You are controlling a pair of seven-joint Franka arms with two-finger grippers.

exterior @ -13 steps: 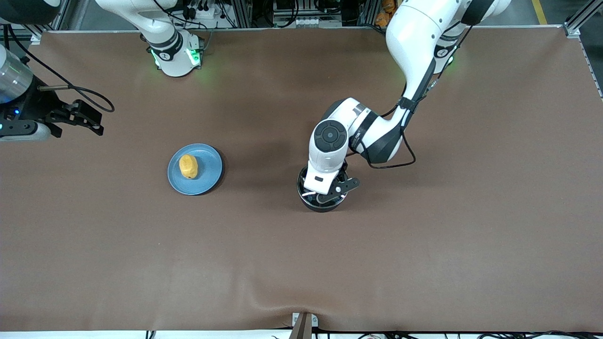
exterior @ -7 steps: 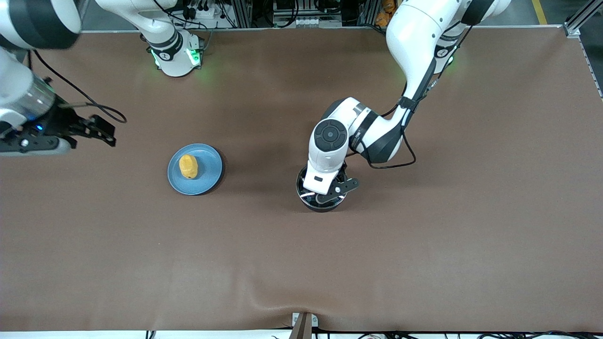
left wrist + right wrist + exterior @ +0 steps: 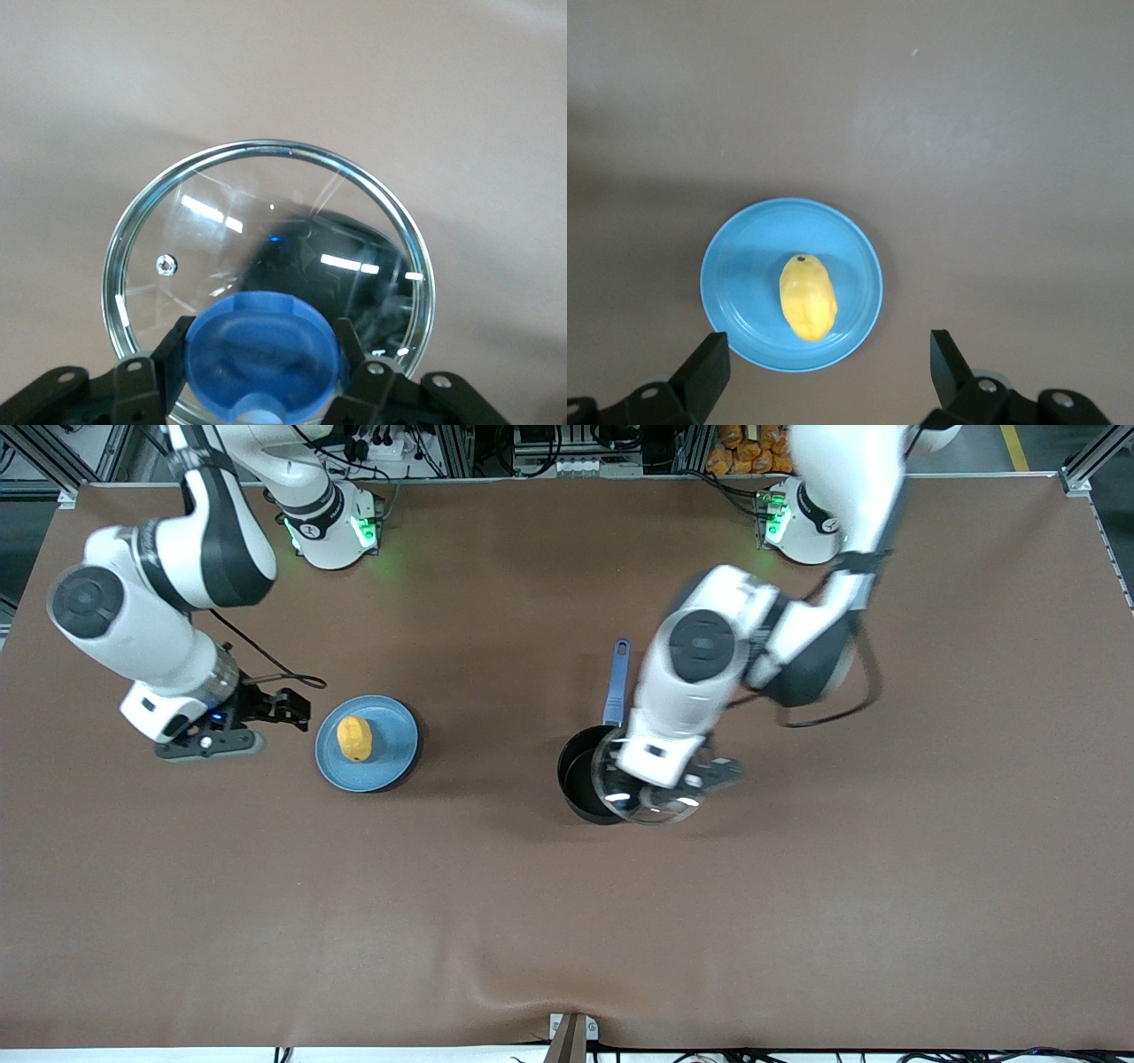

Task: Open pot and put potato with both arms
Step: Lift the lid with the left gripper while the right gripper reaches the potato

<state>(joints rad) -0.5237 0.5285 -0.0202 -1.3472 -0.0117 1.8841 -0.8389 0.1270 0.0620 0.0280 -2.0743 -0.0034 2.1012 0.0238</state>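
The black pot stands open on the table, its blue handle pointing toward the robots' bases. My left gripper is shut on the blue knob of the clear glass lid. It holds the lid in the air over the pot's rim on the side toward the left arm's end; the dark pot shows through the glass. The yellow potato lies on a light-blue plate. My right gripper is open beside the plate, on its right-arm-end side. The right wrist view shows the potato past its spread fingers.
The brown table mat is bare around the plate and the pot. The arm bases stand along the table edge farthest from the front camera. A small bracket sits at the nearest edge.
My left gripper has lifted the lid off the pot and carried it toward the left arm's end, baring the handle. My right arm has swung in to the plate.
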